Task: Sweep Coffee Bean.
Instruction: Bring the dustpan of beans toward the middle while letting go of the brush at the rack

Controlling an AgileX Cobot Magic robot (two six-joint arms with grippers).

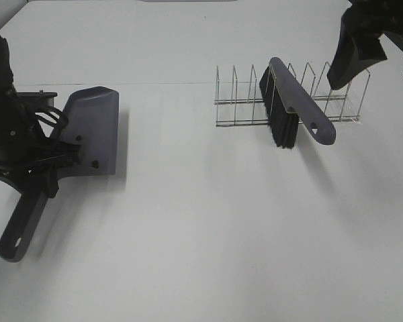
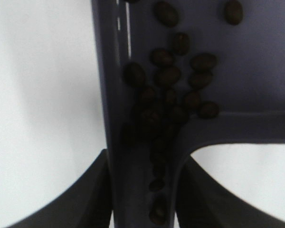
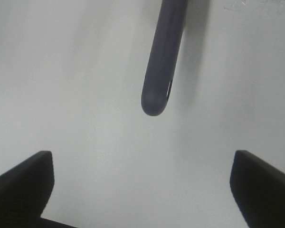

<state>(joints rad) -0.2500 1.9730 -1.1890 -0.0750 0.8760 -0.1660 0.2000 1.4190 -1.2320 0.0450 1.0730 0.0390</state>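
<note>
The beans (image 2: 168, 90) lie in the dustpan (image 1: 94, 131) – left pincer (image 2: 142, 190) clamps its handle; right pincer (image 3: 142, 190), wide open, holds nothing.

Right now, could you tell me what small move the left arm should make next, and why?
Probably lower the dustpan the last bit onto the table and let go of its handle: the coffee beans lie inside it, the brush rests in the wire rack, and the table shows none.
</note>
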